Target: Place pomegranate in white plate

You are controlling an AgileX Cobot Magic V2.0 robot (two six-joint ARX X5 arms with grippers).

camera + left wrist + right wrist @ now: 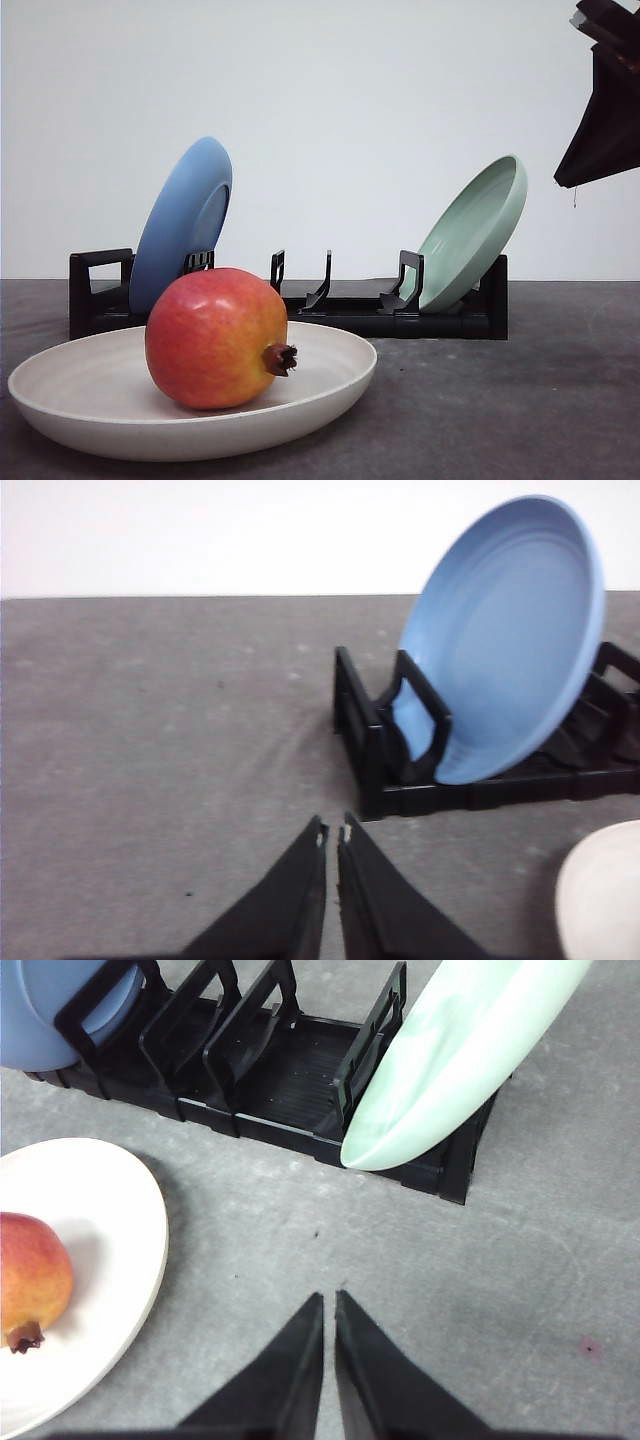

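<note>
The red and yellow-orange pomegranate (218, 337) rests inside the white plate (80, 395) at the front left of the table, its brown crown pointing right. The right wrist view shows the same pomegranate (30, 1278) on the white plate (110, 1220). My right gripper (329, 1305) hovers shut over bare table, apart from the plate, with nothing between its fingers. Part of the right arm (605, 100) hangs high at the upper right of the front view. My left gripper (332, 830) is shut and empty over grey table, with the white plate's rim (600, 890) at the frame corner.
A black dish rack (300, 300) stands behind the plate. It holds a blue plate (185, 220) leaning at its left end and a pale green plate (475, 230) leaning at its right end. Grey table surface (500, 400) lies open to the right.
</note>
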